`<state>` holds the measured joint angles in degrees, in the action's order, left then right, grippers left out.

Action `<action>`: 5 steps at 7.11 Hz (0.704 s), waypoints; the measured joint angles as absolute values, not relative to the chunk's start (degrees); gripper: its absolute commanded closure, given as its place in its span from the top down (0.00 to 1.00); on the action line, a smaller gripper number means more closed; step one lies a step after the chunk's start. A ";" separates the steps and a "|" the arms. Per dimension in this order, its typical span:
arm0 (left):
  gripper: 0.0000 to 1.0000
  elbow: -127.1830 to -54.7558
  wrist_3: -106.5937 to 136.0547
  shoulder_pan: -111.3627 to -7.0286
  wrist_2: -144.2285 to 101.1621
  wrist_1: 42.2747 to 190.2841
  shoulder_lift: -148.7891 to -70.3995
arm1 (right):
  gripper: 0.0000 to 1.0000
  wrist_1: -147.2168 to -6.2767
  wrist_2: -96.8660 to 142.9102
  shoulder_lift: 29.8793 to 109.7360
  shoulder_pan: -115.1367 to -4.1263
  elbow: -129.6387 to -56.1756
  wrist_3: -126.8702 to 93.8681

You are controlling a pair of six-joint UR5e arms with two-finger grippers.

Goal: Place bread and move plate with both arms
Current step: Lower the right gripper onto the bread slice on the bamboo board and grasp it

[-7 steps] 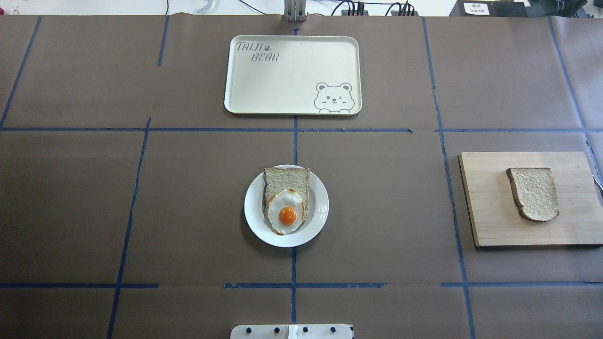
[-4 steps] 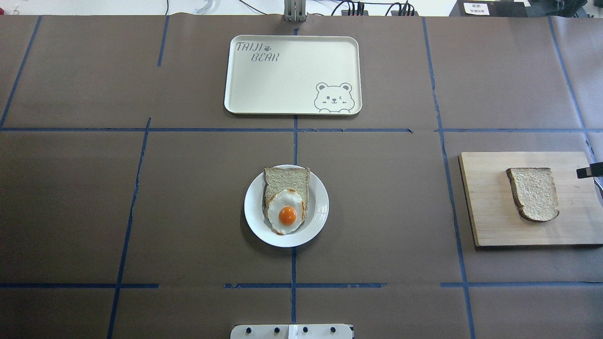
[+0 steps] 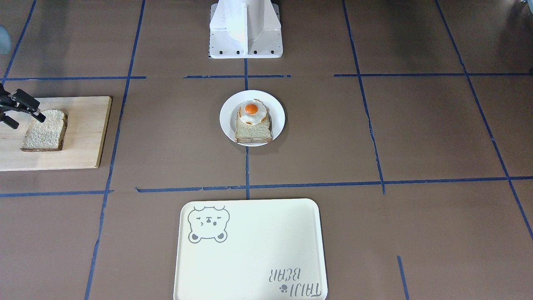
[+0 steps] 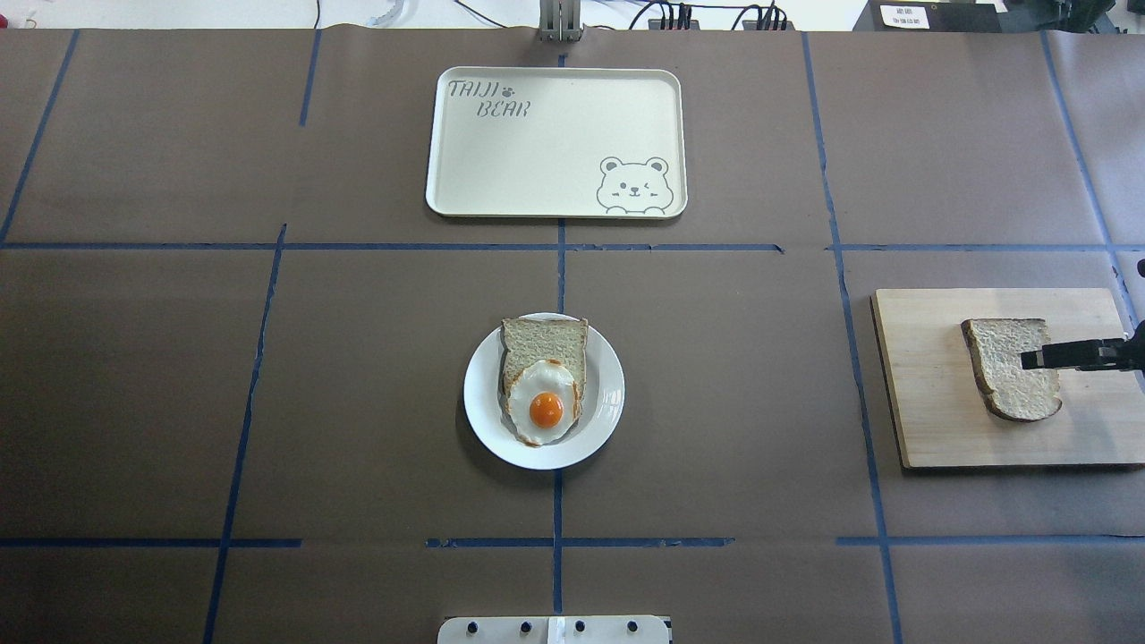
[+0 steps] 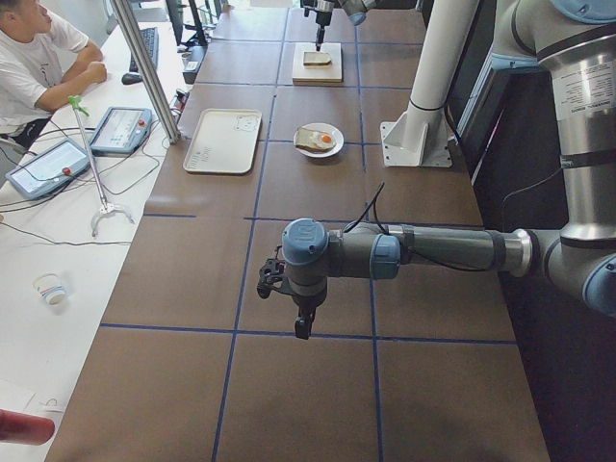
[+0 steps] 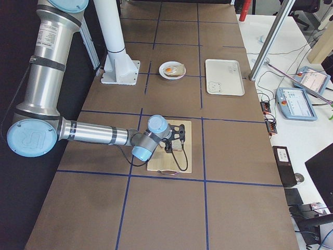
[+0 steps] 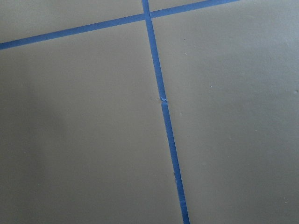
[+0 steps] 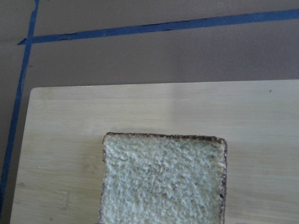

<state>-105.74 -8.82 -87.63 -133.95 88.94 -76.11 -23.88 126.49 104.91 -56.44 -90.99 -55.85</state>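
The bread (image 4: 1011, 389), dark-crusted with a rounded end, lies flat on a wooden board (image 4: 926, 402) at the right; it also shows in the front view (image 3: 43, 132) and the right wrist view (image 8: 163, 182). My right gripper (image 4: 1055, 356) hangs above the bread's right part, and in the front view (image 3: 28, 121) its fingers stand apart, open and empty. The white plate (image 4: 606, 394) sits mid-table and holds a tan slice with a fried egg (image 4: 546, 407). My left gripper (image 5: 296, 303) shows only in the left side view, far from the plate, and I cannot tell whether it is open or closed.
A cream bear tray (image 4: 555, 143) lies at the far middle of the table. The white pedestal base (image 3: 245, 29) stands at the near edge. Blue tape lines cross the brown table cover.
My right gripper has come in from the right edge and moved left over the board, now above the bread. Bread, plate and tray have not moved.
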 measured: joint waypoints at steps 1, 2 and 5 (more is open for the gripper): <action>1.00 -105.74 -8.83 -87.63 -133.94 88.95 -76.11 | 0.86 -23.40 126.19 105.63 -55.74 -90.95 -56.40; 1.00 -105.72 -8.81 -87.63 -133.94 88.95 -76.11 | 0.83 -23.26 126.04 106.16 -55.36 -90.84 -56.60; 1.00 -105.65 -8.87 -87.63 -133.95 88.94 -76.11 | 0.72 -23.44 124.85 106.36 -54.15 -90.51 -56.68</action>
